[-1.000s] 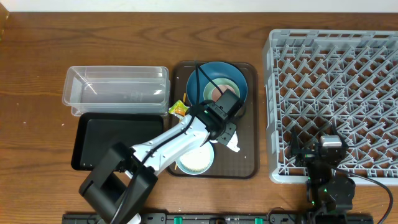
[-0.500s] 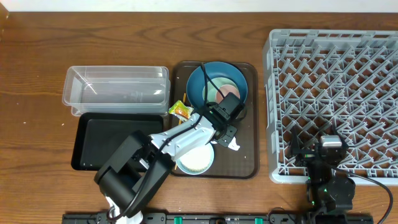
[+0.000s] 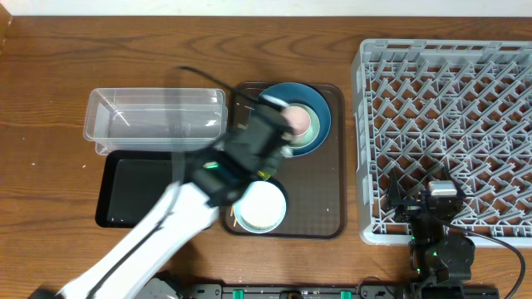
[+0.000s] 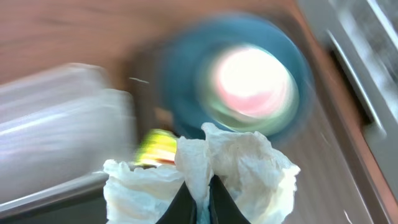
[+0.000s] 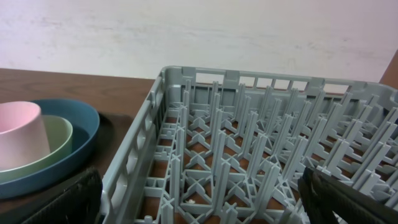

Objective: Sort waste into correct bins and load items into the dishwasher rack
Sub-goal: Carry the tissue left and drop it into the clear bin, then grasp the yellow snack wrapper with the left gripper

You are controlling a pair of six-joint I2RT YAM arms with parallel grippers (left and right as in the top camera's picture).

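- Landmark: brown serving tray (image 3: 322,203), at mid-surface.
- Progress: early, by my reading. The dishwasher rack (image 3: 359,124), right of the tray, shows no dishes. The clear tub (image 3: 96,116) and black tray (image 3: 125,187), both left of the serving tray, show no waste.
- In hand: crumpled white tissue (image 4: 211,165), pinched between the pressed-together fingertips of the left hand (image 4: 199,198). It hangs above the tray's left part, beside the stacked dishes, and the arm is blurred.
- Tissue, appearance: soft, creased, bunched into folds and puffed out on both sides of the pinch.
- Left to bin: green-and-yellow snack wrapper (image 4: 155,148), at the tray's left edge. No rice grains can be made out.
- Left to load: dark-blue bowl (image 3: 321,124) at the tray's far end, with the pale-green bowl (image 5: 55,143) and pink cup (image 3: 298,121) nested inside it. The light-blue bowl (image 3: 259,206) sits at the tray's near end. Chopsticks cannot be made out.
- Right hand (image 5: 199,186): spread wide, holding nothing, at the rack's near wall, right of the tray.
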